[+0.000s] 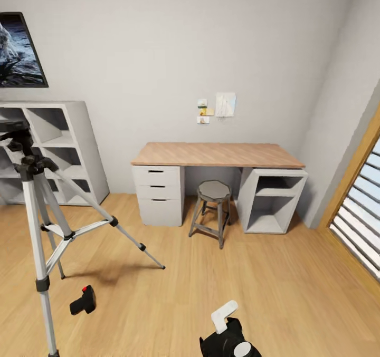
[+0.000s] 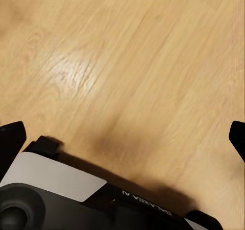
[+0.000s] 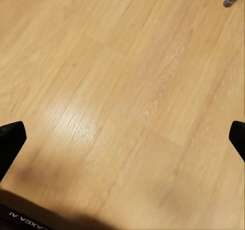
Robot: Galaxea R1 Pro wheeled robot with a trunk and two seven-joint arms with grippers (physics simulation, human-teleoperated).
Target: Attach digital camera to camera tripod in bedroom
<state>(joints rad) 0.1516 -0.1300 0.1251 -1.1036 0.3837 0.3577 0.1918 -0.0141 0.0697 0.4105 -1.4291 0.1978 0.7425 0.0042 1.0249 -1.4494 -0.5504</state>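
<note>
the digital camera (image 1: 83,300) lies on the light wood floor (image 1: 264,293), just beside the foot of the camera tripod (image 1: 39,209), which stands at the robot's left in front of a grey shelf unit (image 1: 63,146). across the room, a stool (image 1: 212,209) sits under the wooden counter (image 1: 216,154). the left end effector (image 2: 122,138) and the right end effector (image 3: 122,138) are spread wide, empty, over bare floor.

digital camera (image 1: 83,300) on wood floor (image 1: 211,293) beside camera tripod (image 1: 39,225); desk (image 1: 216,155), stool (image 1: 212,209) beyond.
</note>
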